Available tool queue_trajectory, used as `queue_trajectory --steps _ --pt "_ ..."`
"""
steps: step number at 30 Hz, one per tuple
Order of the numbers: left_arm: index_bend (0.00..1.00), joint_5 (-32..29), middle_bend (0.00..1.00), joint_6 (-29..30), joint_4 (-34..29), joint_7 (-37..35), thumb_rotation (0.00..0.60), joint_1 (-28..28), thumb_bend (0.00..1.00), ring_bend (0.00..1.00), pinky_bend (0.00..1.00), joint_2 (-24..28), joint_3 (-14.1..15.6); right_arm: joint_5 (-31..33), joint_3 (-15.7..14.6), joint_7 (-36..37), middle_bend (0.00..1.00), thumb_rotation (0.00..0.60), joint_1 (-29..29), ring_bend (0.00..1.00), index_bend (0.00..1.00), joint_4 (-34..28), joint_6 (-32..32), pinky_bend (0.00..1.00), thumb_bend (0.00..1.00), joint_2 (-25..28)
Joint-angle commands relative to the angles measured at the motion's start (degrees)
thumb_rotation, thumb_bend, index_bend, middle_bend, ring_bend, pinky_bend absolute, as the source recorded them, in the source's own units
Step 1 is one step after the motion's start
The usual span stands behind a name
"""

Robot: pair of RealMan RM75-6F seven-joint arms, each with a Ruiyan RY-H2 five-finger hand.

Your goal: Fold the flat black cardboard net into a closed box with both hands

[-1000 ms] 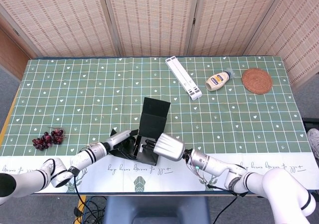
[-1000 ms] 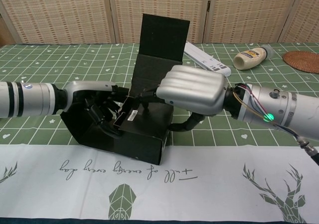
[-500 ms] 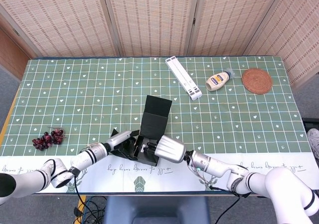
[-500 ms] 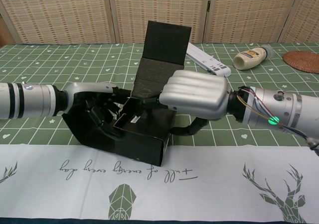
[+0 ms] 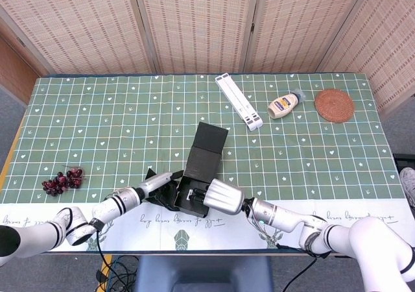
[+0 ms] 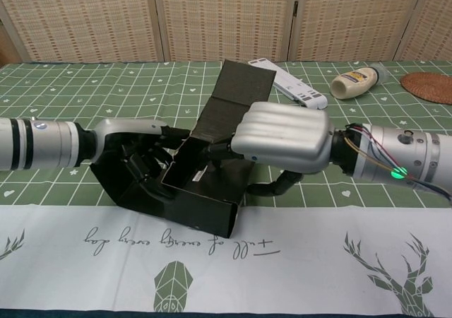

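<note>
The black cardboard box (image 6: 200, 213) is partly folded and stands near the table's front edge, also seen in the head view as the box (image 5: 194, 202). Its long lid flap (image 6: 236, 97) leans back and away, open. My left hand (image 6: 140, 155) reaches in from the left, its fingers curled round the box's left wall and an inner flap (image 6: 185, 164). My right hand (image 6: 284, 136) grips the right wall from above, fingers inside and thumb outside. The head view shows the left hand (image 5: 157, 183) and right hand (image 5: 224, 196) on either side of the box.
A white runner with deer prints (image 6: 282, 254) covers the table's front strip. A bunch of dark grapes (image 5: 62, 180) lies at the left. At the back are a white flat bar (image 5: 238, 101), a sauce bottle (image 5: 284, 104) and a woven coaster (image 5: 334, 105).
The lid flap has tipped backward and to the right, lower than before. An inner flap has risen on the left side. My right hand has shifted slightly right along the box.
</note>
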Motion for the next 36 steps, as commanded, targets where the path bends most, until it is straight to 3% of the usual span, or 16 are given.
queue_trajectory --steps 1,8,22,28,36 --pt "0.09 0.0 0.19 -0.1 0.0 0.0 0.6 -0.1 0.06 0.53 0.79 -0.1 0.0 0.0 0.0 0.0 0.34 0.6 0.0 0.75 0.24 -0.1 -0.1 1.0 0.36 0.1" --pt "0.1 -0.3 0.19 -0.5 0.4 -0.2 0.6 -0.2 0.06 0.53 0.79 -0.5 -0.1 0.2 0.0 -0.5 0.34 0.6 0.3 0.75 0.24 -0.7 -1.3 1.0 0.36 0.6" --pt "0.25 -1.7 0.24 -0.6 0.5 0.1 0.6 0.3 0.06 0.55 0.79 -1.6 -1.2 -0.1 -0.3 -2.9 0.34 0.6 1.7 0.75 0.24 -3.6 -4.6 1.0 0.36 2.9" --pt "0.25 -1.9 0.25 -0.8 0.4 0.2 0.6 0.3 0.06 0.55 0.79 -1.7 -1.4 -0.1 -0.5 -4.2 0.34 0.6 2.4 0.75 0.24 -4.4 -6.7 1.0 0.36 3.4" --pt "0.24 -2.0 0.25 -0.5 -0.1 -0.1 0.6 0.6 0.06 0.55 0.79 -1.3 -1.6 -0.6 -1.6 -5.3 0.43 0.6 4.4 0.76 0.41 -6.6 -11.0 1.0 0.38 5.1"
